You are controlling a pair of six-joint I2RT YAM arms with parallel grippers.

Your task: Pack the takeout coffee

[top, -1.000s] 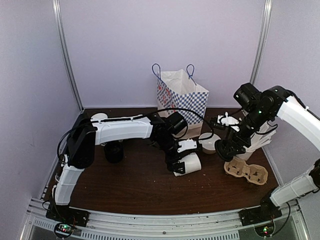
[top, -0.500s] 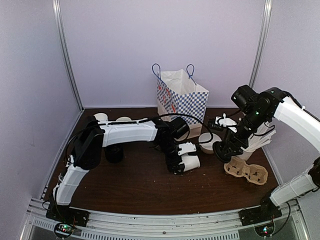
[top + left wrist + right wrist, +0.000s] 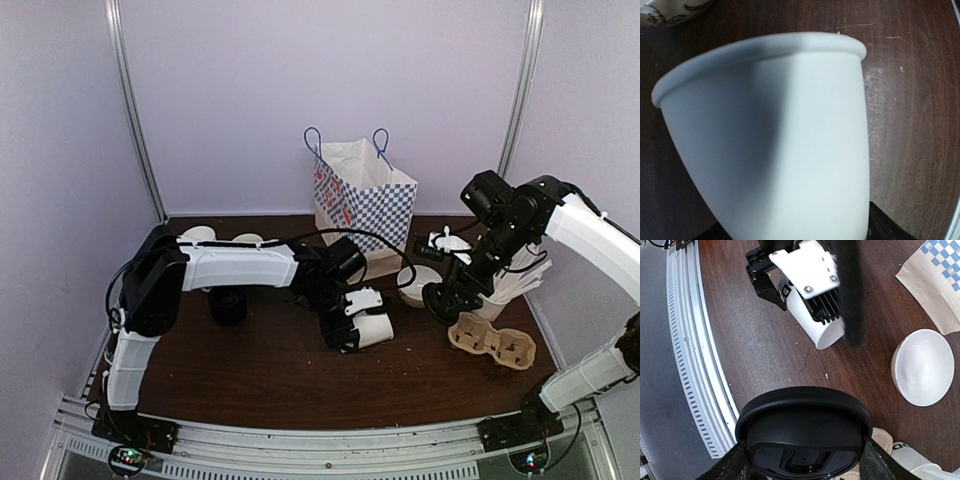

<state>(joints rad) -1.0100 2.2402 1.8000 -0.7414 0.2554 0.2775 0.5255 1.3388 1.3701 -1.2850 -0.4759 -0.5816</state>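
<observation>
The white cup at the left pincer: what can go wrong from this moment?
1. The white cup lies on its side between the fingers of the left pincer. A hard squeeze may dent its wall, and a loose one may let it roll away.
2. The black lid is held only by its edges in the right pincer. It may tilt or slip when it is pressed onto the rim.

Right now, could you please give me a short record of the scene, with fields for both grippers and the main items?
left gripper: jaws around the paper cup near its base; firmness of grip unclear
paper cup: white, lidless, on its side
right gripper: shut on the black lid
black lid: off the cup, held near the cup carrier
paper bag: upright, top open, at the table's back
</observation>
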